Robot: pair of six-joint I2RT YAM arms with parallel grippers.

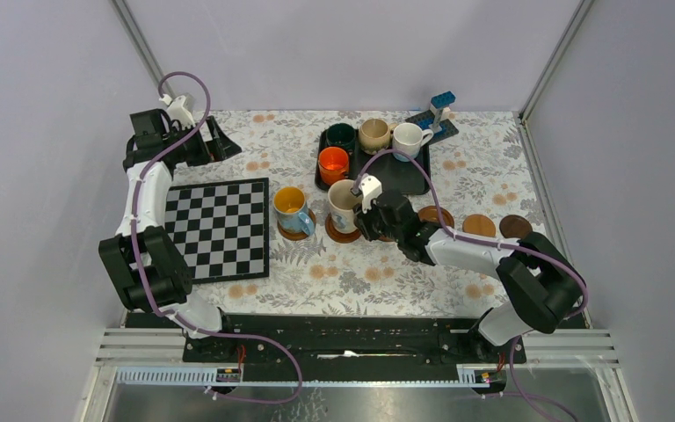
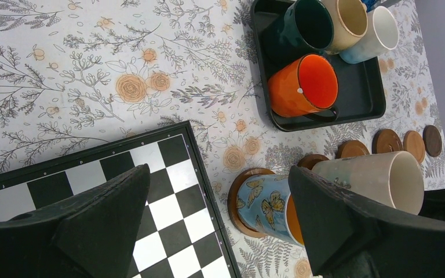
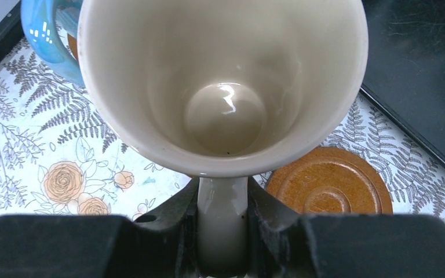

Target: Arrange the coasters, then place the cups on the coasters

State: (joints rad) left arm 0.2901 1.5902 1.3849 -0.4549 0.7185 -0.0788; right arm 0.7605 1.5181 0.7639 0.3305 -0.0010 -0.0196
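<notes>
4 cups in tray, chessboard left

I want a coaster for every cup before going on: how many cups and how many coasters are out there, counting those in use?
Cups: 6 (blue cup, tall cream cup, orange cup, dark green cup, beige cup, white cup)
Coasters: 6 (blue cup's coaster, cream cup's coaster, four bare coasters)
Total: 12

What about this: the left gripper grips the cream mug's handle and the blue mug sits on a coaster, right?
No, the right gripper grips the cream mug by its handle, as the right wrist view shows. The blue mug does sit on a coaster.
</notes>
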